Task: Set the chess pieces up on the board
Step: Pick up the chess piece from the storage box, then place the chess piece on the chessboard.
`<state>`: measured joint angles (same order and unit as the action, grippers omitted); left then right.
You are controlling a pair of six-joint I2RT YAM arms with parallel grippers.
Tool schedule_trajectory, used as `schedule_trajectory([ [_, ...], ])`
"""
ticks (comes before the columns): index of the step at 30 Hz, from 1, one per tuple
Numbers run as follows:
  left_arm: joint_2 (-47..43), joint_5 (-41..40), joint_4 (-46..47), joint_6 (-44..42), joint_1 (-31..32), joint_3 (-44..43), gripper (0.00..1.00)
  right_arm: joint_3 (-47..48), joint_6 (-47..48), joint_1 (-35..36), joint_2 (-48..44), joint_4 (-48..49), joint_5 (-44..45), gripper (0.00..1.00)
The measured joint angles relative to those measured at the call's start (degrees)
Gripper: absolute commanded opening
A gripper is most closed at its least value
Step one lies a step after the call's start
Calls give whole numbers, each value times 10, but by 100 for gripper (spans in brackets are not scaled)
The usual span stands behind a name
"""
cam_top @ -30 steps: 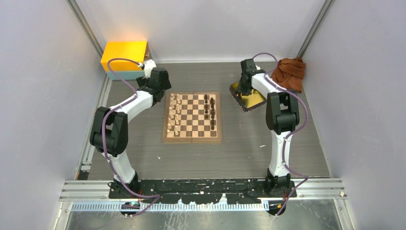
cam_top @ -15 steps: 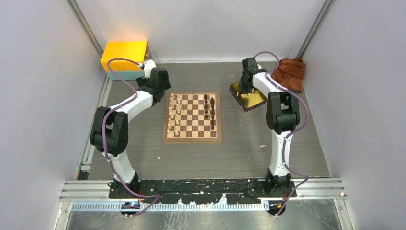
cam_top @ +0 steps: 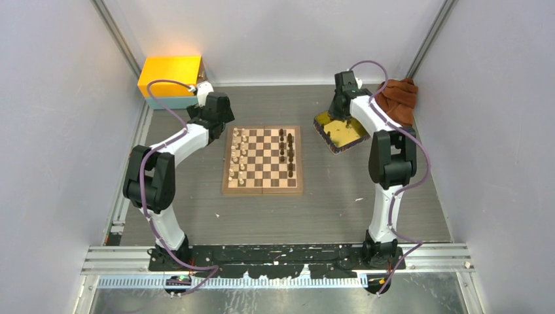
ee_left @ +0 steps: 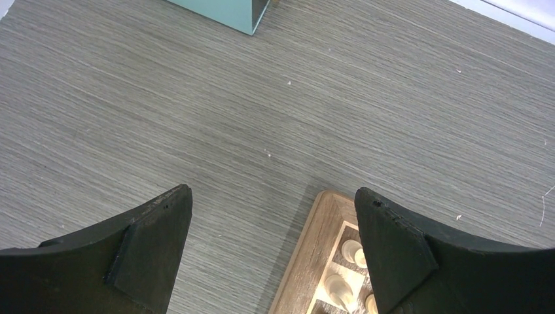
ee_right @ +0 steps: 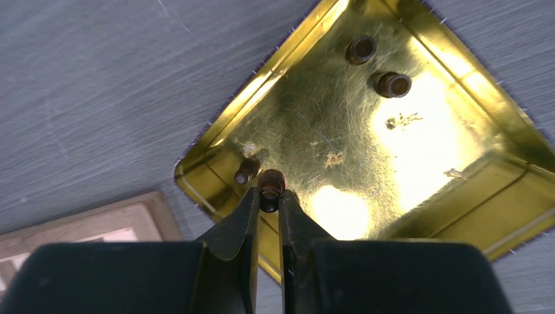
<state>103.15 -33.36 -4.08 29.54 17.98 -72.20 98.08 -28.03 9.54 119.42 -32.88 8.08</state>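
Right gripper [ee_right: 266,196] has just pinched shut on a dark piece [ee_right: 270,183], lifting it off the tray [ee_right: 229,124], where three more wait. Board [cam_top: 263,190] next. Left gripper [ee_left: 272,191] hangs wide open at the board's corner.

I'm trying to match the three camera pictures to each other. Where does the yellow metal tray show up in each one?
Top view: the tray lies right of the chessboard, toward the far right.
Left wrist: not in it.
Right wrist: the tray fills most of the picture, beyond the right gripper pinching a dark chess piece.
Shared landmark: the chessboard's corner, bottom middle in the left wrist view, bottom left in the right wrist view.
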Motion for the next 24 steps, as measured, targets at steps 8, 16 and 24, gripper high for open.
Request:
schedule_trajectory([
  [8,-12,7,0,3,0,5,94,0,30,14,-82,-16,22,1],
  [16,-44,11,0,5,0,25,95,-1,67,94,-136,-63,43,1],
  [24,-88,10,2,2,0,55,97,-24,90,223,-196,-108,74,1],
])
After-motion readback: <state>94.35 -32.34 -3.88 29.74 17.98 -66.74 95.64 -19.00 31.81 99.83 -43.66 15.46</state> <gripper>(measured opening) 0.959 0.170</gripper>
